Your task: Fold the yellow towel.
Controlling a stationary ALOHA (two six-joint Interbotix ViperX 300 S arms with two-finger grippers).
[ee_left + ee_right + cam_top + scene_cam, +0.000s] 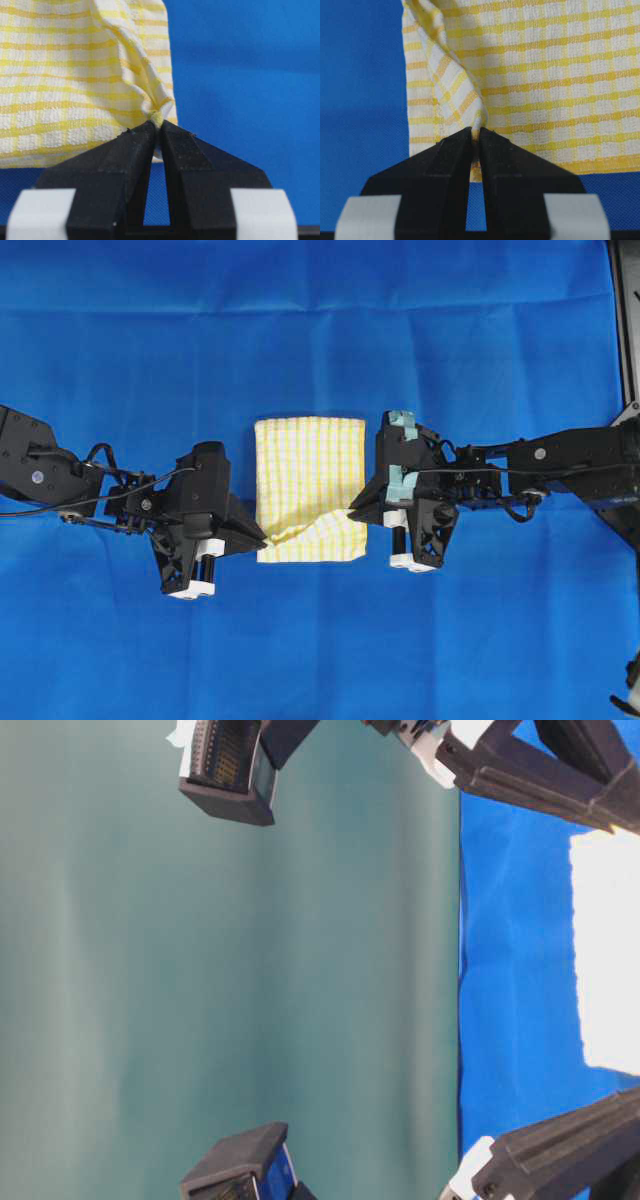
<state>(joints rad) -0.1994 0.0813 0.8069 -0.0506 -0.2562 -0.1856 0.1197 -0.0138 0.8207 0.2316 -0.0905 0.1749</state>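
Observation:
The yellow towel, checked yellow and white, lies flat in the middle of the blue sheet. My left gripper is shut on the towel's near left corner, and the cloth bunches into a pinched ridge at the tips. My right gripper is shut on the near right edge, where the towel puckers into a raised fold at the tips. In the table-level view the towel shows as a washed-out pale patch.
The blue sheet covers the whole work surface around the towel. A metal frame runs along the far right edge. In the table-level view, black arm parts hang at the top and bottom before a green wall.

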